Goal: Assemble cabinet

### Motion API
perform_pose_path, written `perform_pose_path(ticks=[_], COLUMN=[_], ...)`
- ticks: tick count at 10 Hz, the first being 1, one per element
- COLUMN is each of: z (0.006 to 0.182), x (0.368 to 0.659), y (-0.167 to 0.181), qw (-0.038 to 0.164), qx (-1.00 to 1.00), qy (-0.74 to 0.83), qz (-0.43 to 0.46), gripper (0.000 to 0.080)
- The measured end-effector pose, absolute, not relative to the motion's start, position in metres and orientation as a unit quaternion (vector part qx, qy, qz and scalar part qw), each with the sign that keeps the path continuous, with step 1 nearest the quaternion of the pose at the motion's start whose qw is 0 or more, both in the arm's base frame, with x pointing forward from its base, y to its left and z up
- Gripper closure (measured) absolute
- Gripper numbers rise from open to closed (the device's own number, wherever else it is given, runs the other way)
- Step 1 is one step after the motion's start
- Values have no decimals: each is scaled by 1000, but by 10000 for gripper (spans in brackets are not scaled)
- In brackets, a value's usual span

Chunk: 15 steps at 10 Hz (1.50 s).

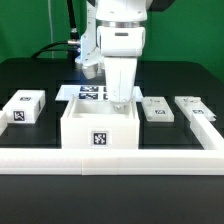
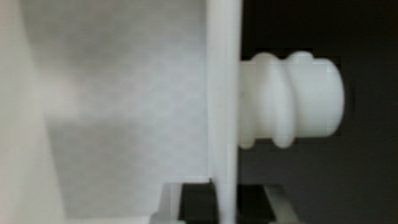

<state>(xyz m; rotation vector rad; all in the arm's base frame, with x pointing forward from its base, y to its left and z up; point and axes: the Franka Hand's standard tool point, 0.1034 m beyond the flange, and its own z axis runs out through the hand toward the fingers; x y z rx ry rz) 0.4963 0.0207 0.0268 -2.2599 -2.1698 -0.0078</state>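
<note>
Bright, even light washes out the white cabinet (image 1: 80, 135); the wrist view is soft and blurred.

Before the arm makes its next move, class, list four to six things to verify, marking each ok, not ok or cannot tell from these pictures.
1. The gripper is over the cabinet, at its far wall: ok.
2. That wall runs between the fingers in the wrist view: ok.
3. The fingers are clamped on the wall: cannot tell.
4. The cabinet stands upright, opening up: ok.
5. The two loose panels lie apart from the cabinet, on the exterior view's right: ok.
6. The small tagged block lies apart from the cabinet, on the exterior view's left: ok.
</note>
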Motion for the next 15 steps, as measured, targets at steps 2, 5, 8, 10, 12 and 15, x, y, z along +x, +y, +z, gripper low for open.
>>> perform_pose_path(ticks=[2,5,8,10,12,15], z=[27,27,27,27,28,29], x=[502,502,516,516,516,518], y=[25,25,63,83,96,118], qw=[3,2,3,9,11,20], qx=[-720,-720,-716,-724,-730,-713], qy=[-694,-694,-698,-690,-683,-701], qz=[-6,-7,-13,-7,-3,13], gripper=[763,763,763,763,763,763])
